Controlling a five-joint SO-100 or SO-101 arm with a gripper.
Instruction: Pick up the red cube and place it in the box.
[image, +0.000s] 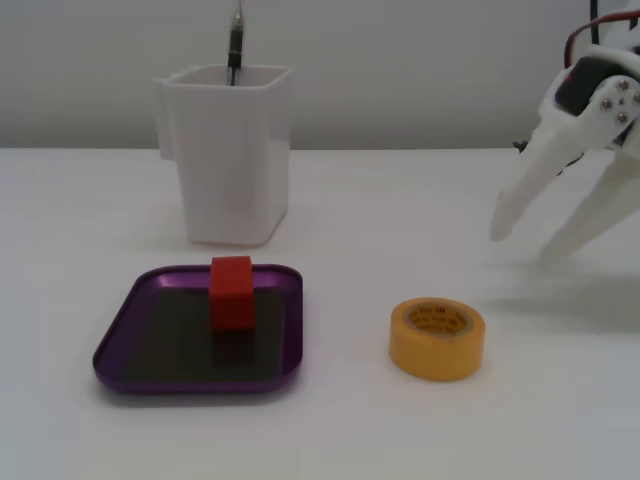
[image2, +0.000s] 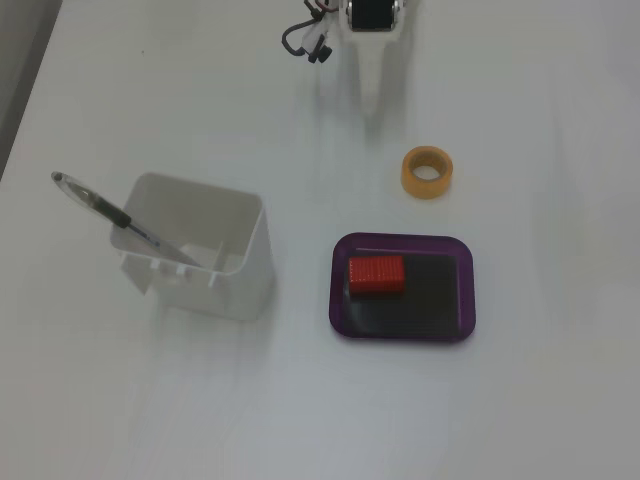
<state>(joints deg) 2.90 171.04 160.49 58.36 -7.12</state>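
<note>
One red cube (image: 231, 291) sits inside the box (image: 125, 340) (toward its far rim in a fixed view), with a yellow tape roll (image: 436, 339) to the right. Farthest right, the tool (image: 525, 245) hangs empty above the worktop (image: 400, 200), fingers spread apart.

Arm running off right edge in a fixed view, only gripper (image: 528, 245) and part of wrist showing. In the other fixed view, arm cut by top edge; fingers (image2: 372, 80) overlapping, spread not readable there. Pen (image: 235, 45) clipped at top edge, lower part hiding inside white container (image: 226, 150). Red cube (image: 231, 292) covering part of box (image: 120, 345) far rim. Tape roll (image: 436, 339) label print too small to read.
</note>
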